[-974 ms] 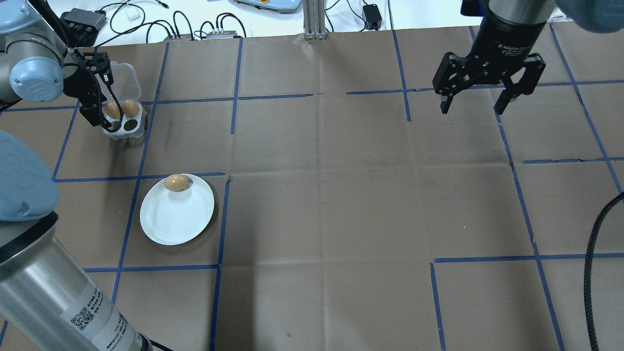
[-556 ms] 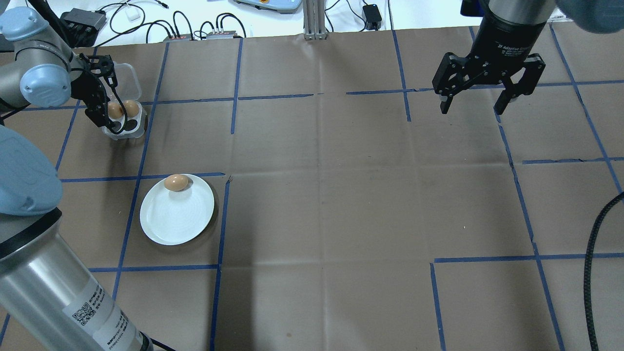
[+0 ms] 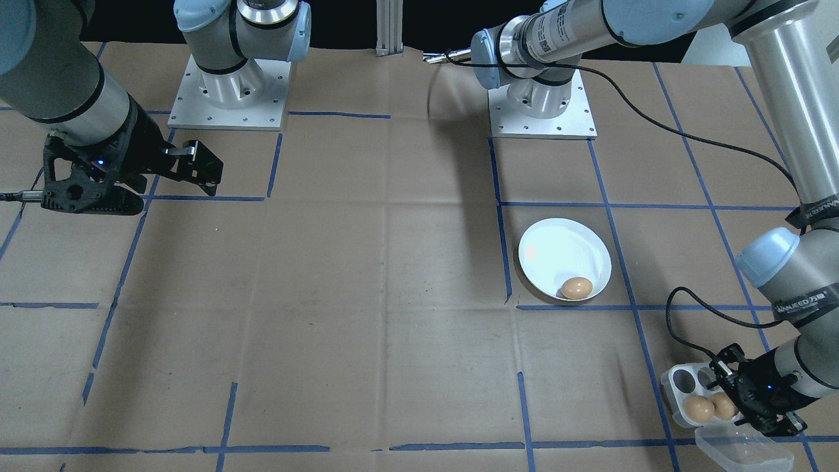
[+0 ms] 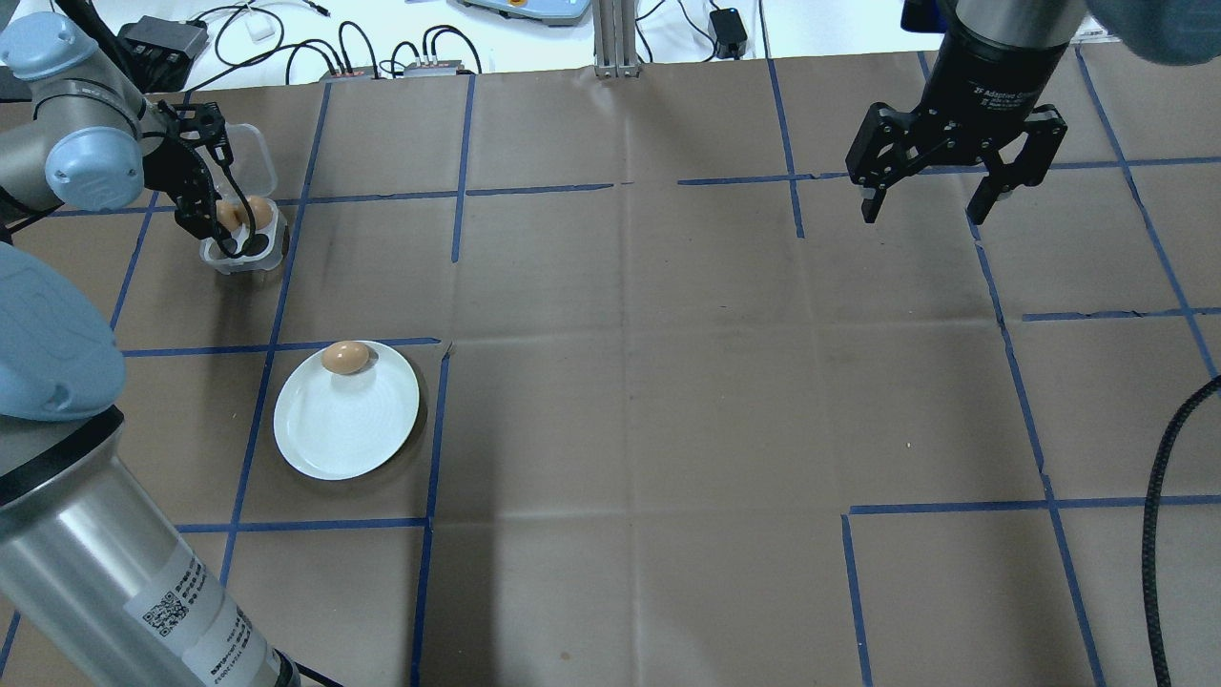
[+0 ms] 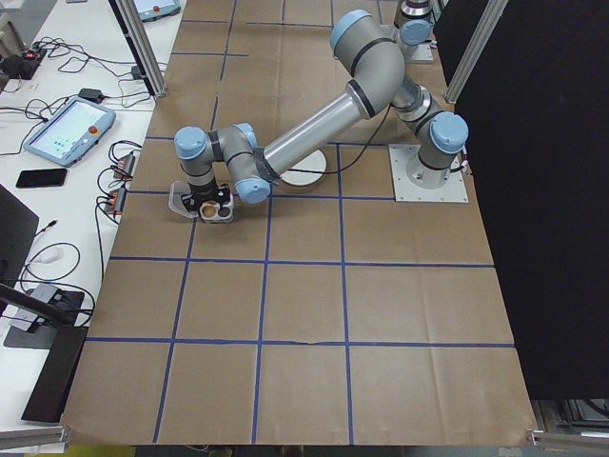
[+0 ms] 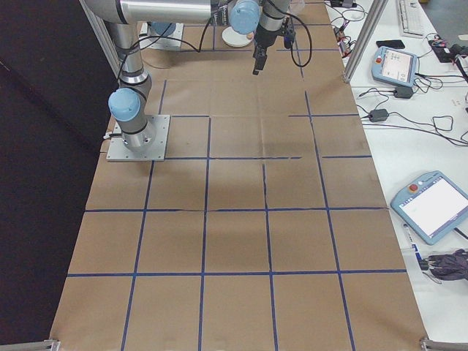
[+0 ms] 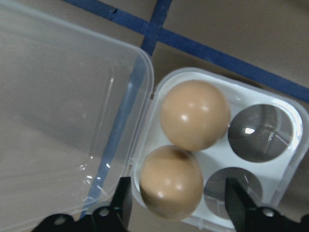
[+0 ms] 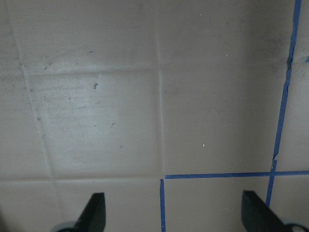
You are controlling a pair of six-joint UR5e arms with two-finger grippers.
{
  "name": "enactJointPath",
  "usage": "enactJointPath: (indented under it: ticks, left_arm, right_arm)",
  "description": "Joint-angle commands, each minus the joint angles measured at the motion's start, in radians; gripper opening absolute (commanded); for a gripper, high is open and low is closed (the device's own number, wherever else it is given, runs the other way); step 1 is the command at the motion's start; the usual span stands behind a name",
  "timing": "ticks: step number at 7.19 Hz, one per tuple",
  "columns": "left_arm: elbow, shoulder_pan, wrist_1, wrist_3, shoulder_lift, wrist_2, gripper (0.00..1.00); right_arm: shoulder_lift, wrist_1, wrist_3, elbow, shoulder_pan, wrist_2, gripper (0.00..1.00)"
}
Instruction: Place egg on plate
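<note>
While one brown egg (image 4: pixel 344 358) already rests on the round white plate (image 4: pixel 334 434), the left gripper (image 7: pixel 175 203) hangs spread, ungrasping, around another in the clear plastic tray (image 7: pixel 289 159); the right gripper (image 4: pixel 933 203) idles open.

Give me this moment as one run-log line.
left gripper: open, straddling egg in egg tray | plate: one egg on it | right gripper: open, idle

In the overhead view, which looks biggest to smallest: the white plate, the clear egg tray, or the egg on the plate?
1. Round white shallow plate
2. Small clear plastic egg tray, partly hidden by the left end effector
3. Brown egg on the plate
</note>
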State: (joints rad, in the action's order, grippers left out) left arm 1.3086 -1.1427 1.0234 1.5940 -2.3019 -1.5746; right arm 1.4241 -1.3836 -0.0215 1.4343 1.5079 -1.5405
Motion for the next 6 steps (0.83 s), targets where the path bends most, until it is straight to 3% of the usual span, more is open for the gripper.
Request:
enactJointPath:
  ticks: [1, 2, 6]
  left_arm:
    - [-0.002, -0.002, -0.005, -0.02, 0.002, 0.022, 0.48]
    - [0.0, -0.002, -0.006, -0.022, 0.004, 0.021, 0.41]
    - [0.006, -0.005, -0.003, -0.026, 0.042, 0.008, 0.32]
  right_arm:
    - [0.001, 0.0, 0.0, 0.0, 0.0, 0.0, 1.0]
    - [0.001, 0.0, 0.0, 0.0, 0.0, -0.001, 1.0]
    - [0.001, 0.0, 0.0, 0.0, 0.0, -0.001, 1.0]
